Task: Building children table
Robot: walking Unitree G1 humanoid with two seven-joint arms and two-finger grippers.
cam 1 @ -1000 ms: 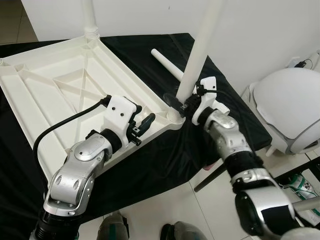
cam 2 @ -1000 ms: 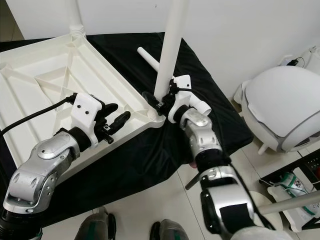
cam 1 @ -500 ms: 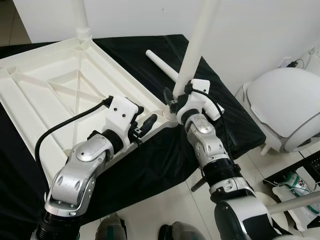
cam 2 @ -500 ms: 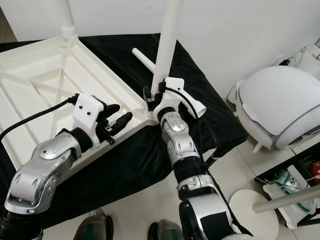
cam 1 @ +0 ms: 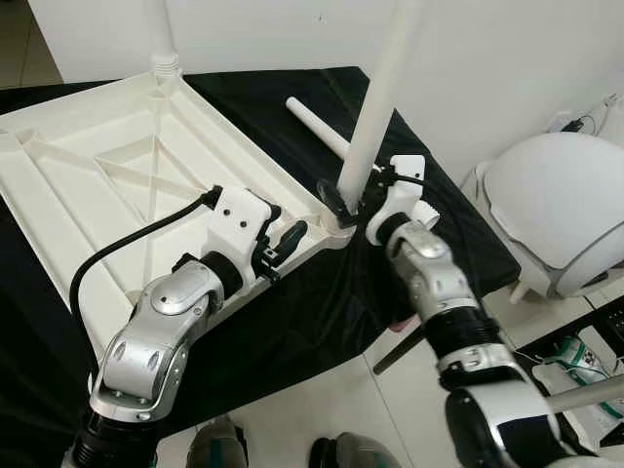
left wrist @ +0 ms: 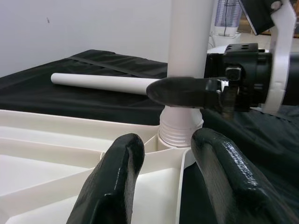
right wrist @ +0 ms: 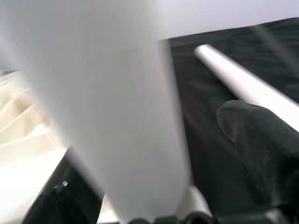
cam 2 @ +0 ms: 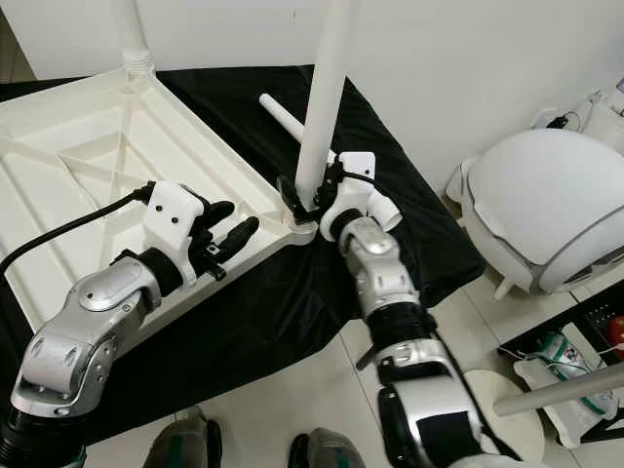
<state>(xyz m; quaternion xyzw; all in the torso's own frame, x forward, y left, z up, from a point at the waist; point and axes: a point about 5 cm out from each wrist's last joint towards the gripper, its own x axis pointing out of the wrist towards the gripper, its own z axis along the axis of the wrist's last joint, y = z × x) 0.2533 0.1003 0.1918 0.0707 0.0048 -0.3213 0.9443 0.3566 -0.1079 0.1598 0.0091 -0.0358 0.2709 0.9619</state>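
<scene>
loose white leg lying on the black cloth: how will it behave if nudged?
The loose white leg is a smooth round tube lying flat on the black cloth, so it will probably roll sideways. It looks rigid and likely light, hollow plastic. The cloth may damp rolling somewhat.

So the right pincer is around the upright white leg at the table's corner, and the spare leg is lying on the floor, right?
Not quite. The spare leg lies on the black cloth behind the tabletop, not on the floor, as the left eye view shows. The right pincer is indeed around the upright leg at the corner.
</scene>
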